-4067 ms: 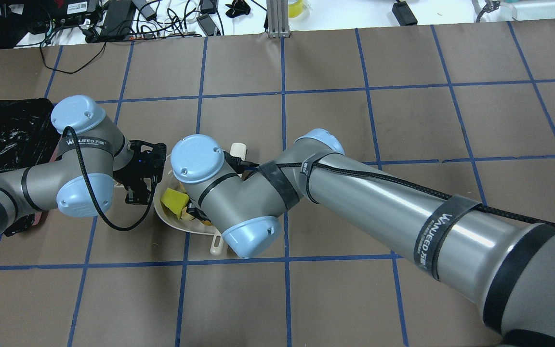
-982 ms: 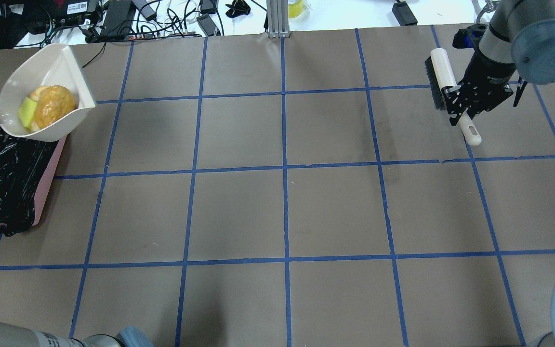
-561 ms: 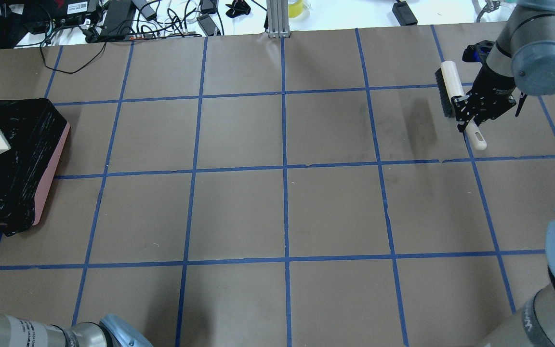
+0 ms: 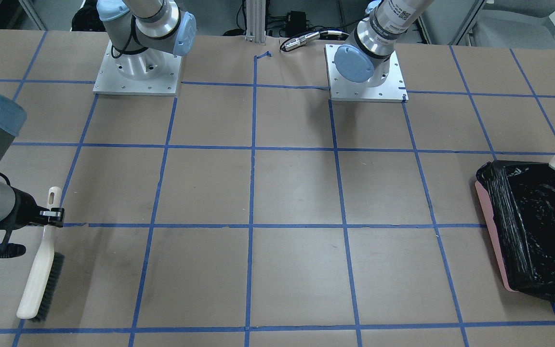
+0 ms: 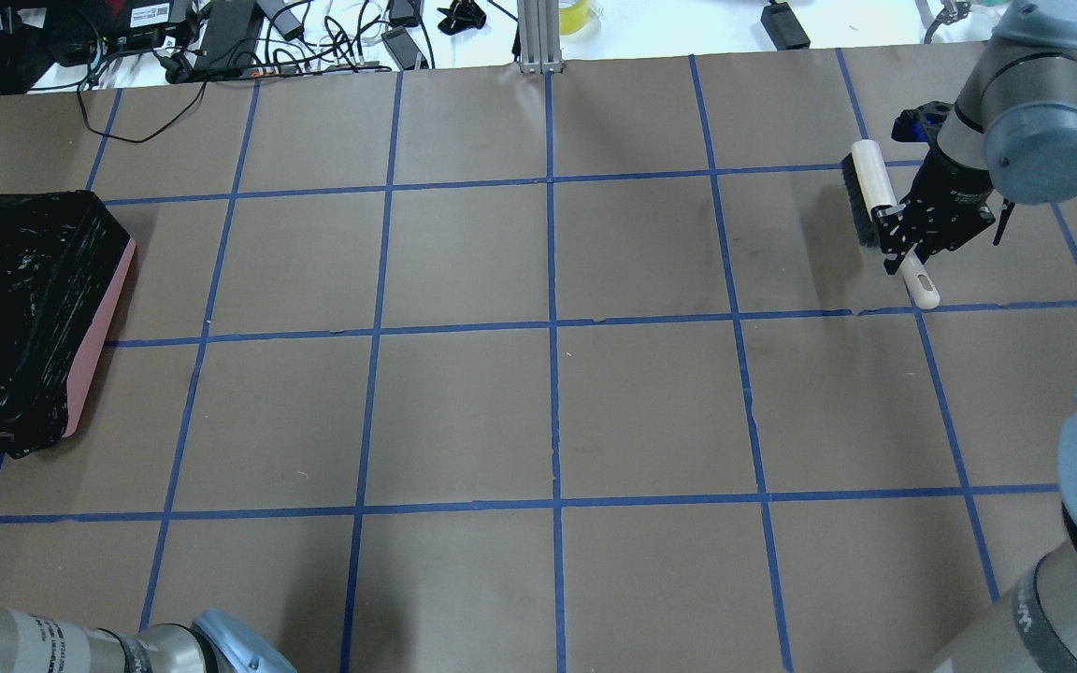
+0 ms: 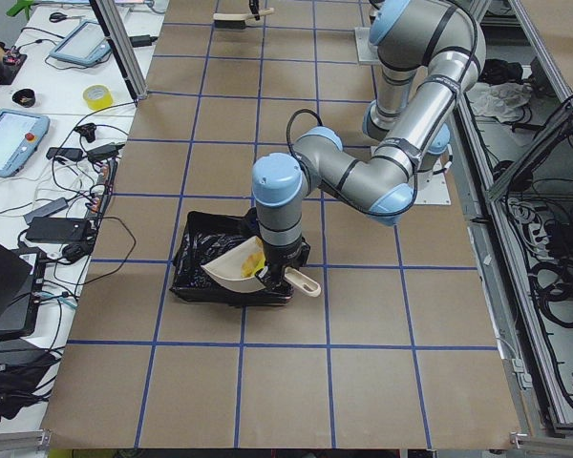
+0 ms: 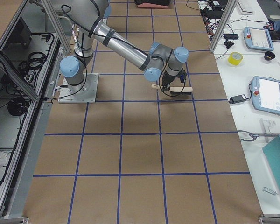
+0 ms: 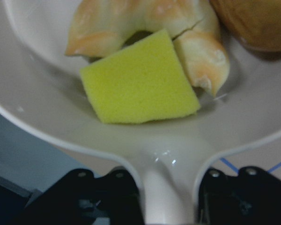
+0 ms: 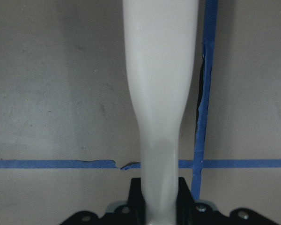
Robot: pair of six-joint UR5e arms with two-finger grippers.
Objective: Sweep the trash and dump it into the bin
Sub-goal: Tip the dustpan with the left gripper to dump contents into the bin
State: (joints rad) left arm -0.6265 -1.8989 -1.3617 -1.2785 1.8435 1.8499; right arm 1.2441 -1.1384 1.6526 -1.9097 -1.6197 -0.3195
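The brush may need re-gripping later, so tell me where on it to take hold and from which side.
Take the brush by its slim handle, at the neck between the wide head and the holed tip, where the right gripper clamps it now. Come in from a side clear of the bristles, closing across the neck: it is the narrowest part.

brown table (image 5: 464, 411) gridded with blue tape (image 5: 553, 374); cluttered white bench (image 5: 669, 26) beyond it

Pink bin (image 5: 105, 313), black liner (image 5: 15, 280) — yellow-green sponge (image 8: 140, 79).
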